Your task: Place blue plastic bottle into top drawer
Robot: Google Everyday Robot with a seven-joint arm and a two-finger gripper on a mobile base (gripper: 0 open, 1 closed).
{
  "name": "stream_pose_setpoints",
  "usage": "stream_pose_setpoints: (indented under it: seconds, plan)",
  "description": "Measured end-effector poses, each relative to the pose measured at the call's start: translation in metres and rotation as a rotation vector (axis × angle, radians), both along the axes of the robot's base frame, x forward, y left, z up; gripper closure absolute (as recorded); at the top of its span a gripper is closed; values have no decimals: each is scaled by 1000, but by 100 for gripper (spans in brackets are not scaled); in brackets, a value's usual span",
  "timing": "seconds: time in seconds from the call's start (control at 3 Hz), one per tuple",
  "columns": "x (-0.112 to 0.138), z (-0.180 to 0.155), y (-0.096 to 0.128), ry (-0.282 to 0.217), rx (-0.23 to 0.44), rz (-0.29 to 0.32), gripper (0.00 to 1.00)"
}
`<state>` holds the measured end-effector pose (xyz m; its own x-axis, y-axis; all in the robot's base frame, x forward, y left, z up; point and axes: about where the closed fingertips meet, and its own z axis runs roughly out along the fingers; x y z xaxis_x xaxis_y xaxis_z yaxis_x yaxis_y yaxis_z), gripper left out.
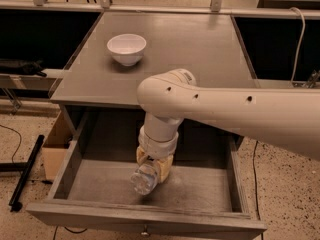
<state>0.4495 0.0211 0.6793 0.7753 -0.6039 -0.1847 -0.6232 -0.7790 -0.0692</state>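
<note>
The top drawer [75,156] is pulled open below the grey table [200,49], its small round knob [145,231] at the front. My gripper [152,165] hangs inside the drawer, left of its middle, under the big white arm. It is shut on the blue plastic bottle [144,179], a clear bottle seen end-on, tilted toward the drawer's front. The bottle is held low over the drawer floor; I cannot tell whether it touches the floor.
A white bowl [127,48] stands on the table top at the back left. A cardboard box [55,144] sits on the floor left of the drawer, with a black bar [26,171] beside it. A cable [299,34] hangs at the right.
</note>
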Motion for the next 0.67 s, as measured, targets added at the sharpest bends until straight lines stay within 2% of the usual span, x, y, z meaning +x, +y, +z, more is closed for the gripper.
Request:
stream_pose_setpoints:
  seconds: [0.33,0.67]
  plan:
    - [0,0,0,0,0,0,100]
    - [2,0,3,-29,4,-2,100]
